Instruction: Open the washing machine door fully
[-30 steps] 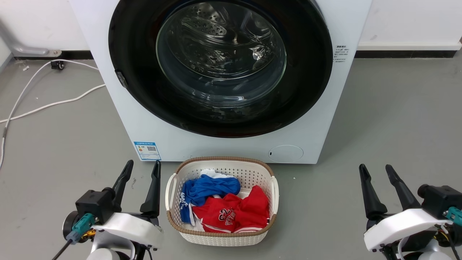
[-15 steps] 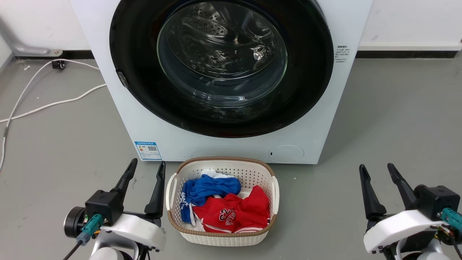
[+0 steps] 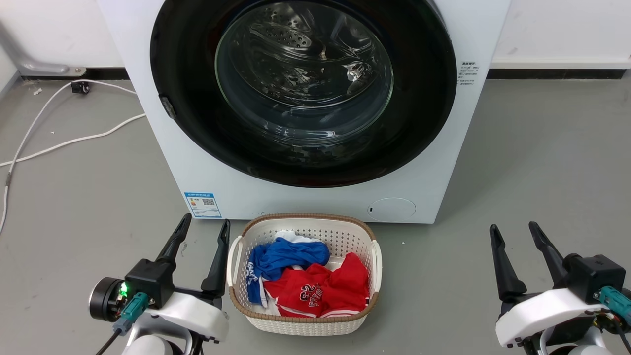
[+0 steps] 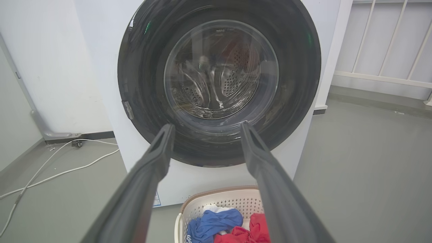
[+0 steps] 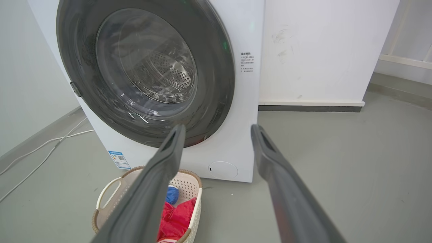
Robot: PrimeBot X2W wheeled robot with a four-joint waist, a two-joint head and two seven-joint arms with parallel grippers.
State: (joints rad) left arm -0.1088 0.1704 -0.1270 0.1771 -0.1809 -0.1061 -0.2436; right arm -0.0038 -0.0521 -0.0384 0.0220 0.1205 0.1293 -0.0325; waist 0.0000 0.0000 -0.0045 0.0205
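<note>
The left gripper (image 3: 206,221) hangs well above the floor (image 3: 74,197), just left of a laundry basket (image 3: 236,256), its jaws spread apart and holding nothing. The right gripper (image 3: 512,227), well off to the basket's other side, is likewise spread and empty. Both aim up toward the washing machine door (image 3: 303,98), which sits shut and flush in the white machine (image 3: 207,162), behind the basket at the floor's far edge by the wall (image 3: 49,29). The door looks heavy and rigid: a broad glossy black rim (image 3: 424,123), likely slick to grip, around bulging glass (image 3: 296,59) best left untouched. The sensible hold is probably the small grey tab (image 3: 166,107) on the rim's left edge, with the hinge presumably opposite; the door should swing stiffly once the latch gives. Being round, the door has no long axis. Its face stands upright and points straight out at the robot, over the basket.
</note>
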